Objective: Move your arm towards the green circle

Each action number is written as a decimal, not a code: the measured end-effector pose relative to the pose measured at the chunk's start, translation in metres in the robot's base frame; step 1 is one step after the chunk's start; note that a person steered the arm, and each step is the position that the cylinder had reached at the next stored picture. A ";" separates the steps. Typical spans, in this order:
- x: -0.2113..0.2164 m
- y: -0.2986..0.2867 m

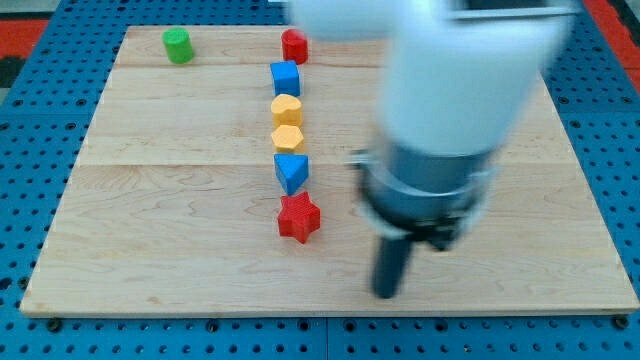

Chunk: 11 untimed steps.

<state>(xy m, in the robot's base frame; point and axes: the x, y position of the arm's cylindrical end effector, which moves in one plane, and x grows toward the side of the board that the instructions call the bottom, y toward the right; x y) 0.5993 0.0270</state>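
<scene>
The largest thing in view is the wooden tabletop (150, 230), a pale plank board lying on a blue pegboard surface (40, 120). Next in size is the robot's arm (450, 90), a blurred white and grey body coming down from the view's top right and ending in a straight dark rod. The end effector is that bare rod alone, with no jaws to be apart, together, or clamped on anything; its tip (386, 294) meets the board near the view's bottom, touching no block.

A column of blocks stands to the view's left of the tip. Nearest it is the red star (298, 218), to the left and slightly up. Above the star come the blue triangular block (291, 171), then the yellow hexagon block and the yellow heart-shaped block and (286, 109), just beside one another, then the blue cube-like block (285, 78), and the red cylinder (293, 46) at the column's top.

The green circle (178, 45) is a small bright green cylinder standing upright, with a flat round top. It sits alone near the board's top-left corner, far up and to the left of the tip, well apart from it and beyond the whole column.
</scene>
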 end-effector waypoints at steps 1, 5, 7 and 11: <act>0.000 -0.076; -0.022 -0.142; -0.103 -0.209; -0.241 -0.234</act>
